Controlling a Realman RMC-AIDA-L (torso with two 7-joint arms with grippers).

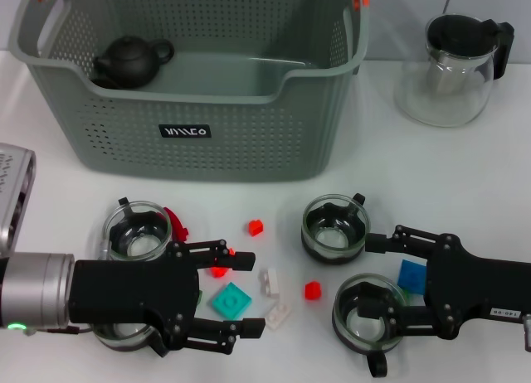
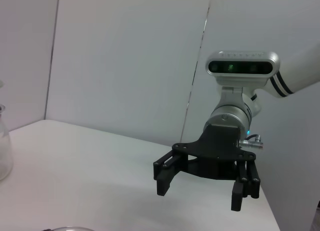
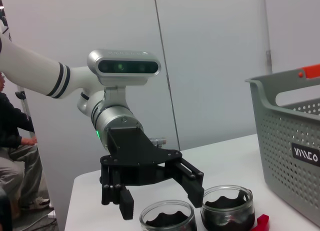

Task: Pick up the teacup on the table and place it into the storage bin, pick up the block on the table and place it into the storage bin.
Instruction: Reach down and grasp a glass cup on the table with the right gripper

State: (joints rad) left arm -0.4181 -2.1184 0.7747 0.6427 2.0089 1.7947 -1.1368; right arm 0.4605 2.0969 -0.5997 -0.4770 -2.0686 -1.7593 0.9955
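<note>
Now you are reaching for a teacup.
Both the left gripper [image 1: 247, 294] and right gripper [image 1: 371, 298] are hanging open before the storage bin [image 1: 199, 109]; next, close on a cup.

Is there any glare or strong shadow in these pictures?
Head view: bright glints on the glass pitcher, only soft shadow under the storage bin. Left wrist view: the right end effector hangs dark against an evenly lit wall. Right wrist view: likewise the left end effector.

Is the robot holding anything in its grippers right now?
No. Both are open and empty. The left gripper hovers over the small blocks, and the right gripper hovers between two glass teacups without gripping either.
</note>
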